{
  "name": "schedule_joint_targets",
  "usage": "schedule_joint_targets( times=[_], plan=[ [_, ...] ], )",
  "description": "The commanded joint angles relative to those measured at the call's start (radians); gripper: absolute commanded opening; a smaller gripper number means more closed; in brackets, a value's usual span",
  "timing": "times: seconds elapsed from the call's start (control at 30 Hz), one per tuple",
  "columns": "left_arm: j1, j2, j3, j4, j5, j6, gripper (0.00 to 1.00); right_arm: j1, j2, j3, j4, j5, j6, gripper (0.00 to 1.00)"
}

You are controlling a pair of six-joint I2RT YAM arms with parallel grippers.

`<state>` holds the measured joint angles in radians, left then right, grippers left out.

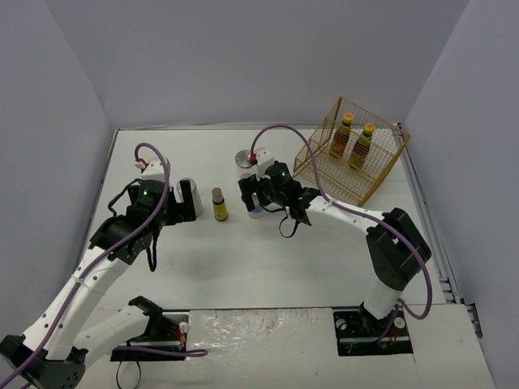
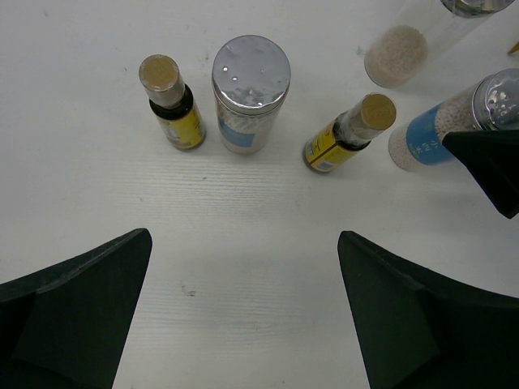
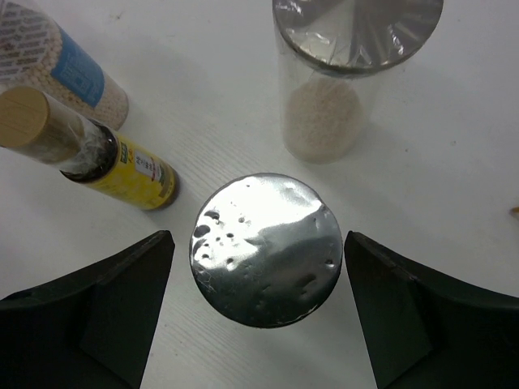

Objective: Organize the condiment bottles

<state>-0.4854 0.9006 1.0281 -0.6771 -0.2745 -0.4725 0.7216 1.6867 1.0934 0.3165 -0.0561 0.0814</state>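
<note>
Straddling a silver-lidded bottle [image 3: 266, 247], right jaws wide (left jaws too), yellow-label bottle [image 3: 97, 158] just beside.

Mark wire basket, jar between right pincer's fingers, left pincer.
wire basket [image 1: 388, 166], top view, right side wall
jar [image 3: 268, 247], right wrist view, silver lid
left pincer [image 2: 243, 239], left wrist view, between fingertips

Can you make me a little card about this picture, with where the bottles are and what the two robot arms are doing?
Basket: gold wire basket, far right of the table, holds two dark-brown bottles with yellow caps
Table, small bottles: two dark-brown bottles with tan caps and yellow labels, standing
Table, jars: three pale jars with flat silver lids, standing
Left end effector: open, empty
Right end effector: open, a finger on each side of the jar with the holed silver lid
</note>
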Motion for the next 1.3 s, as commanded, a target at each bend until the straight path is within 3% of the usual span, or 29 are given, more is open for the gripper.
schedule_joint_targets(
  times=[0.0, 0.13, 0.3, 0.47, 0.63, 0.83, 1.1, 1.27],
  plan=[
    [0.007, 0.009, 0.023, 0.041, -0.011, 0.006, 0.97, 0.003, 0.001, -0.007, 0.079, 0.001, 0.012, 0.79],
    [0.007, 0.018, 0.026, 0.049, -0.005, 0.007, 0.97, 0.004, -0.008, -0.032, 0.088, 0.014, 0.012, 0.64],
    [0.007, 0.018, 0.021, 0.051, 0.000, 0.005, 0.97, -0.001, -0.087, -0.056, 0.107, 0.041, -0.008, 0.27],
    [0.007, 0.015, 0.018, 0.054, 0.001, 0.005, 0.97, -0.022, -0.195, -0.020, 0.045, 0.046, -0.031, 0.01],
    [0.007, 0.012, 0.015, 0.054, -0.001, 0.006, 0.97, -0.078, -0.308, 0.045, -0.021, 0.053, -0.046, 0.00],
    [0.007, 0.011, 0.014, 0.058, 0.003, 0.007, 0.97, -0.250, -0.371, 0.153, -0.077, 0.108, -0.055, 0.00],
    [0.007, 0.003, 0.009, 0.063, 0.017, 0.003, 0.97, -0.435, -0.269, 0.267, -0.024, 0.177, -0.063, 0.00],
    [0.007, -0.015, -0.005, 0.064, 0.022, -0.001, 0.97, -0.520, -0.177, 0.308, 0.023, 0.141, -0.033, 0.00]
  ],
)
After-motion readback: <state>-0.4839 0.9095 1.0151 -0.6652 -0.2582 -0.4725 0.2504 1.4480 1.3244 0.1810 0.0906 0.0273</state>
